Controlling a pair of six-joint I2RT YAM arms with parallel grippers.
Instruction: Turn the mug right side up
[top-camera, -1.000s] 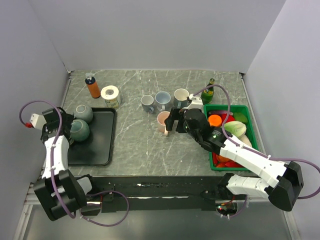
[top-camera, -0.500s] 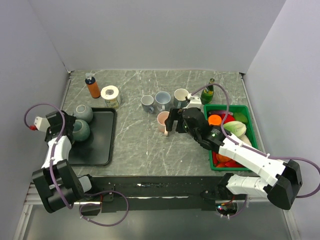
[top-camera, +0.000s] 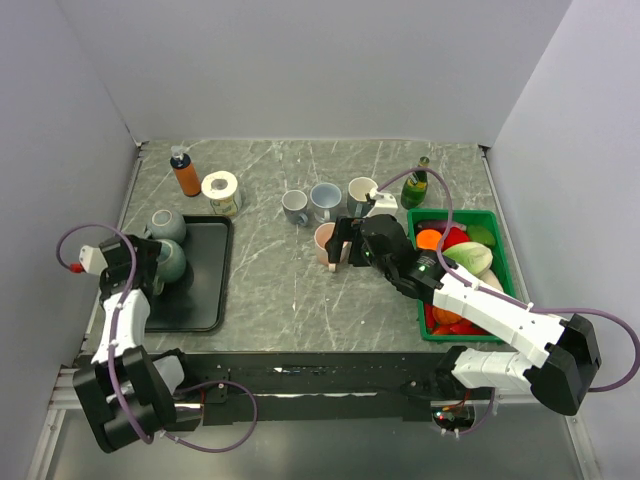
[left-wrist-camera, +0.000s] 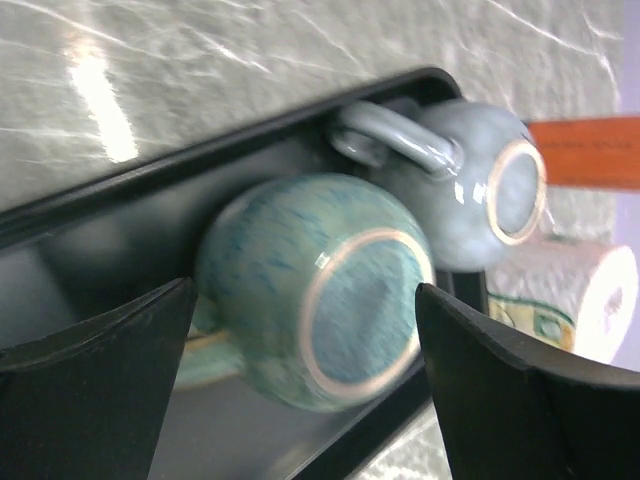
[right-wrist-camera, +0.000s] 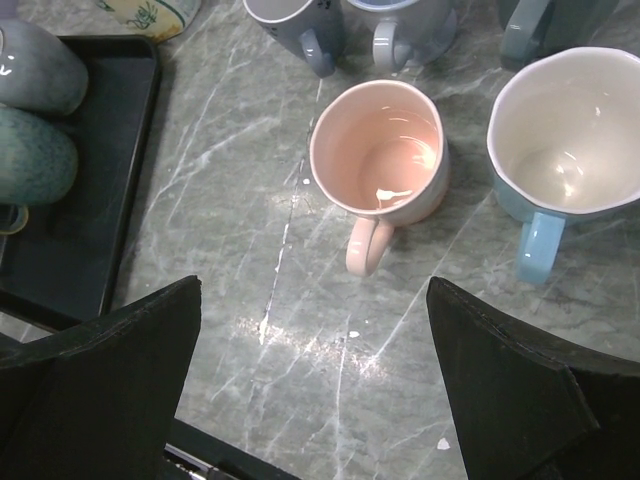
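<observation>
Fingers of your left gripper (left-wrist-camera: 305, 300) are spread wide, one on each side of the teal mug (left-wrist-camera: 320, 290), and they hold nothing. You cannot tell if they touch it. That teal mug sits bottom up on the black tray (left-wrist-camera: 110, 225), at the left side of the table (top-camera: 290, 290), right beside a grey mug (left-wrist-camera: 480, 185) that is bottom up too. Your right gripper (right-wrist-camera: 315, 290) is wide open as well and empty, up above the table near the pink mug (right-wrist-camera: 380, 165). The teal mug's handle is mostly hidden behind a finger. The far mugs are cut off at the top of the right wrist view. Count two mugs bottom up on the tray and five mugs open side up on the table. There is also one orange bottle (top-camera: 185, 175), one green bottle (top-camera: 416, 185), one paper roll (top-camera: 221, 189) and one green bin (top-camera: 475, 213).
</observation>
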